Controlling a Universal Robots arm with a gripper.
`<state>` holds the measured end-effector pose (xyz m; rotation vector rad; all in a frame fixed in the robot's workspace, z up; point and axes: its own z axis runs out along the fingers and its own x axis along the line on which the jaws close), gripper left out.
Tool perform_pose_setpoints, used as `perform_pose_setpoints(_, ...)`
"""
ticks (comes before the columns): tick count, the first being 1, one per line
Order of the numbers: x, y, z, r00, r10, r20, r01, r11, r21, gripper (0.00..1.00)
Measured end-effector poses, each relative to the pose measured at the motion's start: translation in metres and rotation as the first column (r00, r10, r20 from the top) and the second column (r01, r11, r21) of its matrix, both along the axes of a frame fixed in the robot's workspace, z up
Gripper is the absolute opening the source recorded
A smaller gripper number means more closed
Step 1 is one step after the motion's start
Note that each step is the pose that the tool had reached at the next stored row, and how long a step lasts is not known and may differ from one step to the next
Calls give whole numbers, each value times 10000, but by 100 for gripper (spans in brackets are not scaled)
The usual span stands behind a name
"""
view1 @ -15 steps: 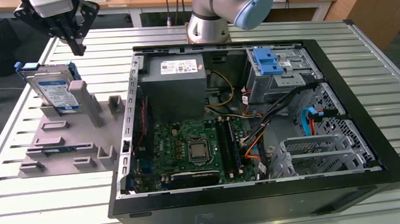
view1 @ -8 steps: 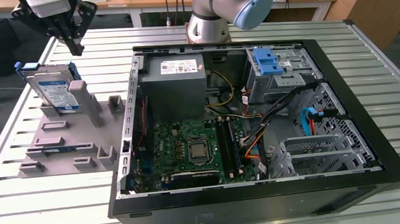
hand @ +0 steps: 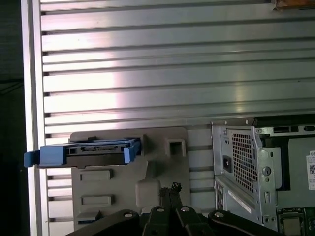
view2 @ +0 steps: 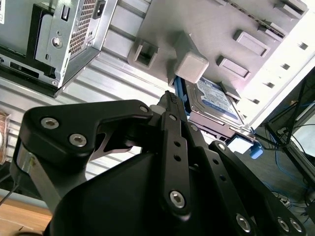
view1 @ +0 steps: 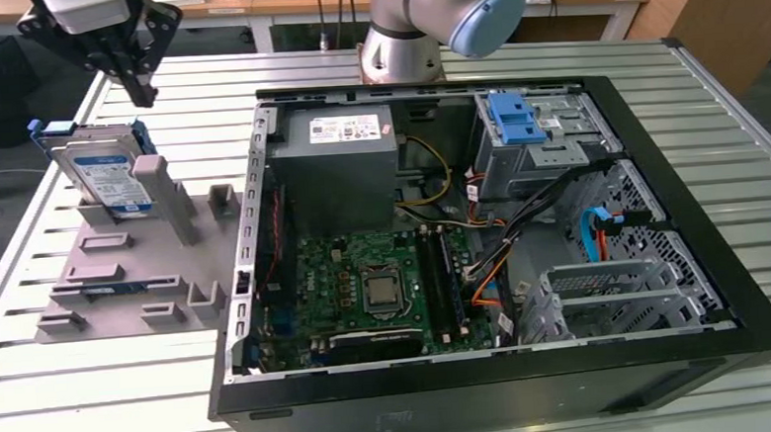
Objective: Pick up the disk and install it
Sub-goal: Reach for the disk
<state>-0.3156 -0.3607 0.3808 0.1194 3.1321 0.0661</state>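
So, upper left in the exterior view, the end effector (view1: 139, 94) is held closed and empty just above the disk (view1: 103, 173), propped upright in a grey holder (view1: 132, 289).

The disk (view1: 103, 171) stands in a holder plate (view1: 165, 287) by the table (view1: 51, 382) edge on the exterior view's left, the tool (view1: 138, 93) above it, the computer case (view1: 652, 261) beside the plate.

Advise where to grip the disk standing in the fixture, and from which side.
Take the disk by its upper end, probably pinching across its thin thickness, coming from above. It stands on edge in the grey fixture, so its lower end is seated, and a post stands at one flat face. The end capped by the blue carrier frame is free.
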Motion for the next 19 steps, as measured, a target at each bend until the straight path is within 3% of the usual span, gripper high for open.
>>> perform_pose_setpoints(11, -20, 8, -5, 10000, 0, -7, 0, 10000, 0, 11)
perform_pose_setpoints(19, -130, 15, -13, 10000, 0, -12, 0, 10000, 0, 11)
